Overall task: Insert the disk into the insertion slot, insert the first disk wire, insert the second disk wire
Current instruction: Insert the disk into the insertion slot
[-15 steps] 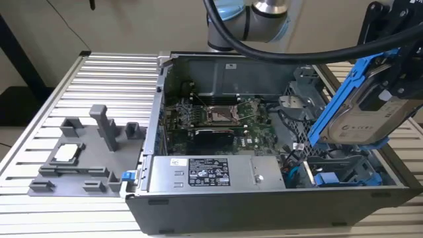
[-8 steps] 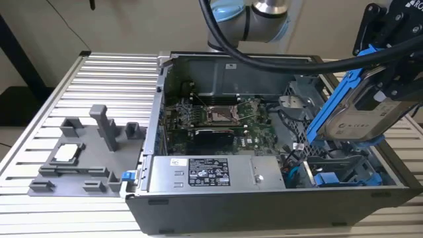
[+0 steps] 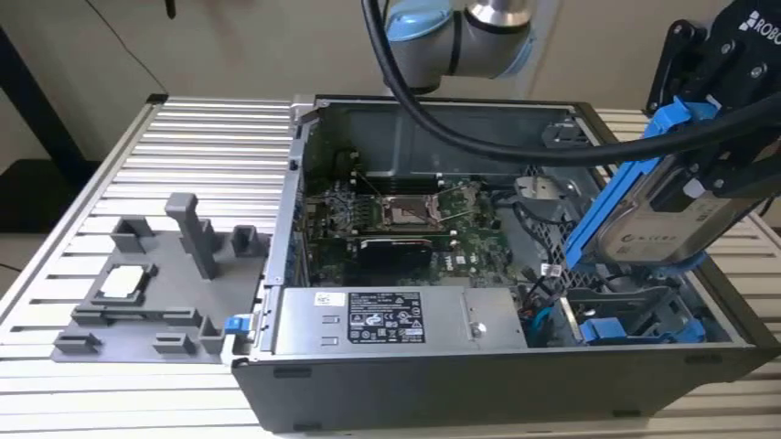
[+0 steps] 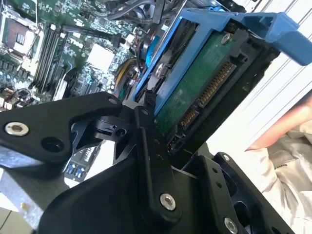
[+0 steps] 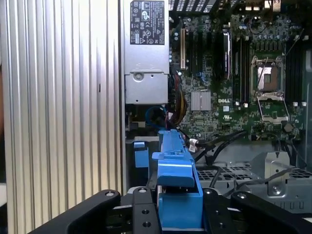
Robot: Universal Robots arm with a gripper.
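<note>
My black gripper (image 3: 718, 151) is shut on the disk (image 3: 665, 215), a silver drive with a white label in a bright blue carrier. The disk hangs tilted above the exterior view's right end of the open computer case. Below it lies the insertion slot (image 3: 628, 320), a grey bay with blue clips inside. The second wrist view shows the disk's green circuit board and connector (image 4: 204, 92) between my fingers (image 4: 146, 141). The first wrist view has the carrier's blue edge (image 5: 178, 185) standing between the two black fingers (image 5: 141, 212). Blue and black cables (image 3: 537, 315) lie beside the slot.
A labelled grey power supply box (image 3: 390, 320) sits at the case front, with the motherboard (image 3: 403, 219) behind it. A grey fixture plate (image 3: 159, 293) holding small parts lies on the ribbed table at the exterior view's left. A bit of a person's bare skin and pale clothing shows at the table's edge.
</note>
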